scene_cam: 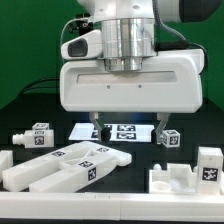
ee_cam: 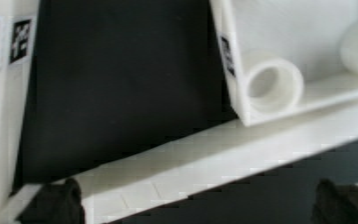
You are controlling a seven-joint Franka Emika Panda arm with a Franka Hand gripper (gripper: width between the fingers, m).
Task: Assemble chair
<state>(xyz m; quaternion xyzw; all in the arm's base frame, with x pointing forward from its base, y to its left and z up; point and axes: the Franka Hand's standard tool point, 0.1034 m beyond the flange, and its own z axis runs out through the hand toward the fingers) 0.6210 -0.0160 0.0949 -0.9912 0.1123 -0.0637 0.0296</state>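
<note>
Pegged leg (scene_cam: 33, 136): laid on its side on the black table (scene_cam: 140, 160) at the exterior view's far left, with a tag on its block end.
Forked chair piece (scene_cam: 75, 165): laid flat left of centre, near the front, with its tags facing up.
Gripper (scene_cam: 128, 127): hung over the middle of the table, its jaws spread wide and nothing held between them.
Marker board (scene_cam: 125, 131): seen flat on the table behind the gripper, between its fingers.
Small tagged block (scene_cam: 170, 138): set just to the right of the gripper.
Notched piece (scene_cam: 170, 180): placed at the front right.
Tall tagged piece (scene_cam: 210, 165): stood at the far right.
Long bar (ee_cam: 211, 160): shown slantwise in the wrist view, between the dark fingertips (ee_cam: 51, 205); contact cannot be told.
Hollow round socket: seen just beyond that bar.
</note>
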